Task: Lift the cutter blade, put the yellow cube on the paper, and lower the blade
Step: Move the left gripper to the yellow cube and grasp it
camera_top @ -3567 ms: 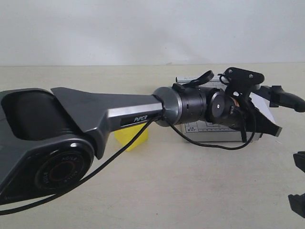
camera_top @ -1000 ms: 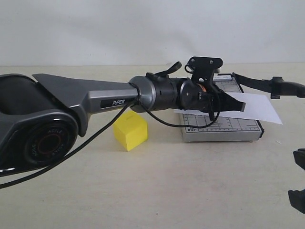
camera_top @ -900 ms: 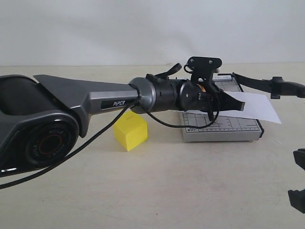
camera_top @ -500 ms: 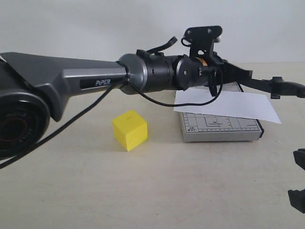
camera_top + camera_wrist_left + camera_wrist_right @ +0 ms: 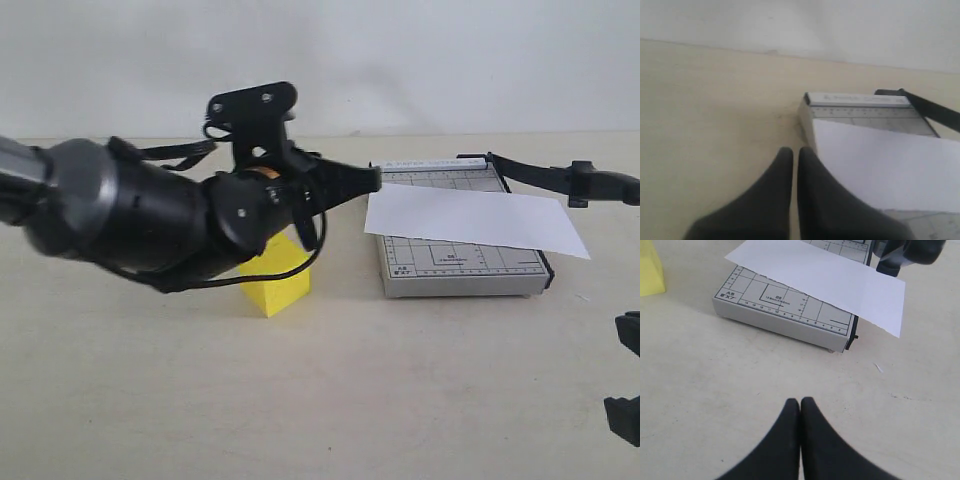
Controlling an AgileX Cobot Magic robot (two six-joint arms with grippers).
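Observation:
The yellow cube sits on the table left of the grey cutter board, partly hidden by my left arm; it also shows in the right wrist view. The white paper lies across the board and overhangs its right side. The cutter blade runs from the board's back corner out to the right, its handle above the paper's edge. My left gripper is shut and empty, in the air just left of the board. Low at the right edge, my right gripper is shut over bare table in front of the board.
A pale wall rises behind the beige table. My bulky left arm hangs over the table's left half, above the cube. Open tabletop lies in front of the board.
My left arm has drawn back to the left, away from the blade handle and off the board, and now covers part of the cube. Blade, paper and cube have stayed put.

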